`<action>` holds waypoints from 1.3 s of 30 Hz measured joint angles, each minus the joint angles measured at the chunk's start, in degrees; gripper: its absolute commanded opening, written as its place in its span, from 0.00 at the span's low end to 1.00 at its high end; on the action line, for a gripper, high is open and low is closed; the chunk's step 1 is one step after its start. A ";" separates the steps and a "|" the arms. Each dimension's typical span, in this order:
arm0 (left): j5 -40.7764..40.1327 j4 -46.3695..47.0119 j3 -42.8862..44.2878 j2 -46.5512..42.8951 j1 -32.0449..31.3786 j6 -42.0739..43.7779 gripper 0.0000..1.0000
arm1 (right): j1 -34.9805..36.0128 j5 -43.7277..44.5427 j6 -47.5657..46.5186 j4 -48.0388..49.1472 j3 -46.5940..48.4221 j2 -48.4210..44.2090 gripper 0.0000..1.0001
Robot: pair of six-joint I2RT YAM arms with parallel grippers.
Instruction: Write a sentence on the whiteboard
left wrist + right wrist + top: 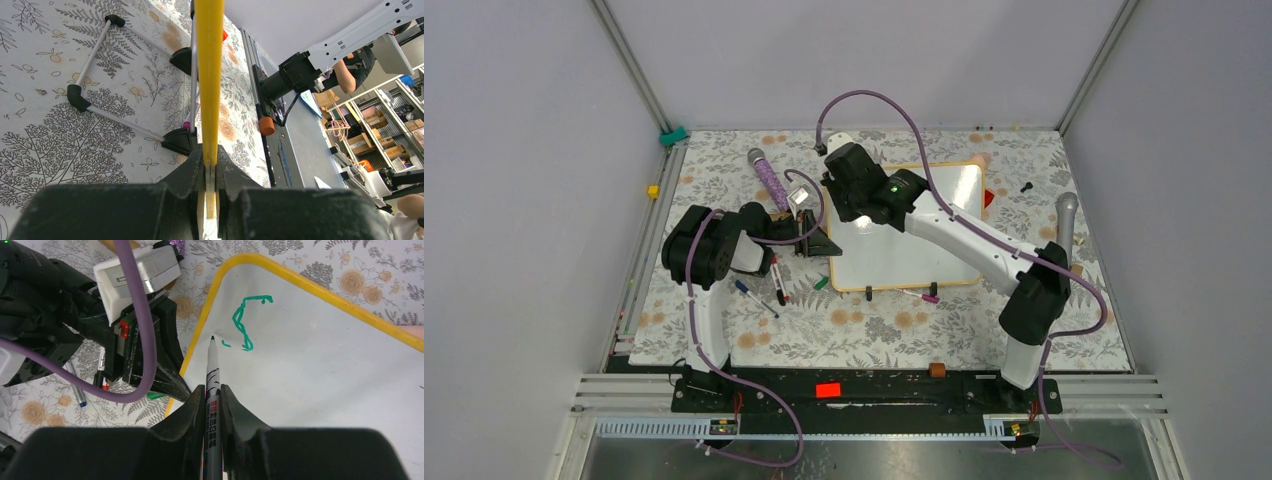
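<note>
The whiteboard [939,245] stands on its legs on the flowered table, white with an orange-yellow frame. My left gripper [822,243] is shut on its left frame edge; in the left wrist view the yellow frame [208,75] runs up from between the closed jaws of that gripper [211,167]. My right gripper [213,395] is shut on a grey marker [212,375], whose tip sits just above or on the board [320,370] near its left edge. Of the sentence, only a green S-like stroke [243,322] and a short dash beside it show. In the top view my right gripper [849,208] hides the writing.
A purple-handled tool [769,178] lies behind the left gripper. Loose pens [759,292], a green cap [821,283] and a pink-capped pen [921,295] lie at the board's near side. A grey cylinder [1066,215] stands at the right. The board's black feet [181,141] rest on the cloth.
</note>
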 measured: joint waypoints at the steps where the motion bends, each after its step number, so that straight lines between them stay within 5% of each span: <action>1: 0.00 0.02 0.00 0.00 0.00 0.00 0.00 | 0.00 -0.37 0.00 0.46 -0.28 -0.17 0.00; 14: -0.04 0.02 0.00 0.00 0.00 -0.04 0.00 | 0.00 -2.21 -0.09 5.29 -8.66 -11.52 0.00; 24: -1.42 0.26 -2.05 -0.94 0.22 1.62 0.00 | 0.00 1.11 -0.24 12.33 -23.54 -21.75 0.00; 39: -0.04 0.46 -1.14 0.76 2.05 1.70 0.00 | 0.00 2.23 -1.25 11.43 -25.14 -26.27 0.00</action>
